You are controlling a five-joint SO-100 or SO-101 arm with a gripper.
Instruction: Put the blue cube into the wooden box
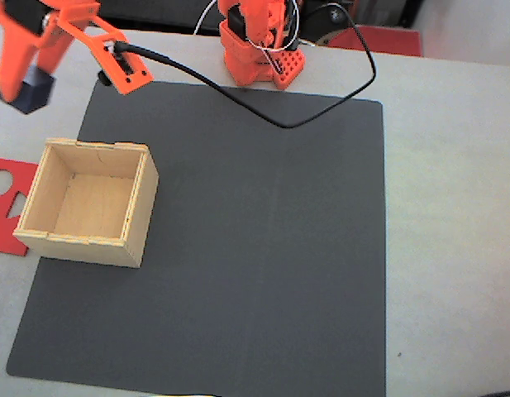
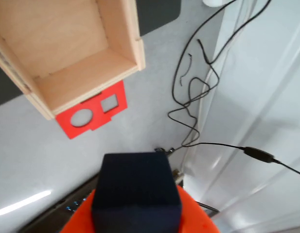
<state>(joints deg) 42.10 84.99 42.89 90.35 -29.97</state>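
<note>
In the fixed view, the gripper [image 1: 27, 83] sits at the upper left corner of the frame, raised above the table and clenched on the blue cube [image 1: 31, 93], which hangs dark and compact at the finger ends. The wooden box [image 1: 89, 201] stands below it in this view, on the left edge of the dark mat [image 1: 263, 248], open side up and with nothing inside. The cube is off to the upper left of the box opening, not over it. The red cut-out sheet [image 1: 5, 207] lies flat, partly under the left wall of the box. A black cable [image 1: 321, 112] loops from the arm across the upper part of the mat. In the wrist view, the blue cube [image 2: 136, 191] sits at the bottom centre, seated against the orange finger [image 2: 198, 221]; the wooden box [image 2: 67, 53] occupies the upper left, the red cut-out sheet [image 2: 94, 114] just beside its near wall. Risk assessment: releasing at this position would drop the cube onto the table outside the box. A short traverse may land the cube on the thin wall, from which it could bounce out. A low approach may strike the wall and shift the box.
</note>
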